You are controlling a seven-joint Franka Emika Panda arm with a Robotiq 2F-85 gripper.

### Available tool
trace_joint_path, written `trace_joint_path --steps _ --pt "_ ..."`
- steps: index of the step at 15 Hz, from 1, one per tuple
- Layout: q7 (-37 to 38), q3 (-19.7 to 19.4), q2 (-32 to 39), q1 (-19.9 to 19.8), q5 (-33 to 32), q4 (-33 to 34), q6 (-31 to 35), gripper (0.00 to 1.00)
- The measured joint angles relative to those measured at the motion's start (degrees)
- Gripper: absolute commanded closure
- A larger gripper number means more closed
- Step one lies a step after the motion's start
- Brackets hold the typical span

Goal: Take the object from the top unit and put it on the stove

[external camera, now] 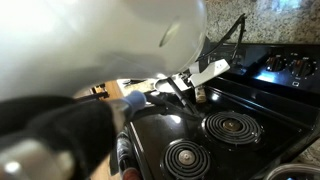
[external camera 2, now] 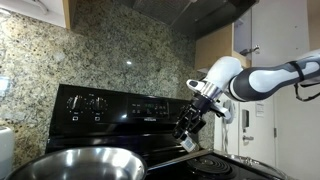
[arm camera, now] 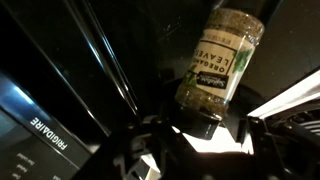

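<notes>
**Item 1: jar (arm camera: 222,62).** Only your wrist view shows it clearly.
- It is a clear spice jar with a black cap, and its label reads oregano leaves.
- The contents are greenish dried flakes, seen through the wall above and beside the label.
- Your gripper (arm camera: 203,132) is clenched on the cap end. The jar body points away from the fingers, tilted.
- It hangs in the air over the stove (arm camera: 60,70), not set down.
- The maker's name on the stove panel can be read in this view alone.

**Item 2: stove top, in an exterior view (external camera: 262,108).**
- You get two ringed burners (external camera: 232,126) and the knobbed back panel.
- The blurred arm (external camera: 100,40) covers the upper part of this view.
- The jar can just be made out here.

**Item 3: whole reach, in an exterior view.**
- The arm (external camera 2: 265,78) comes in from the side.
- The gripper (external camera 2: 190,126) points down above the stove (external camera 2: 110,105), in front of the back panel.
- The jar is small but can be made out here.

**Item 4: pan (external camera 2: 75,162).** It is steel and sits in the foreground, with its shiny inside in view. Only this exterior view shows more than its rim.

**Item 5: granite wall (external camera 2: 130,50).** It stands behind the stove.
</notes>
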Motion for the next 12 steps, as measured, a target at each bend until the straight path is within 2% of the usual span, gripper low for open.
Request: trace_joint_path --steps 9,10,12 --pt "2.52 0.11 -6.95 0.61 -8.67 2.28 13.96 0.68" --pt "2.62 0.07 -7.98 0.6 -9.77 2.68 16.02 0.43" --pt "2.62 0.07 -9.42 0.54 -11.02 3.17 17.6 0.43"
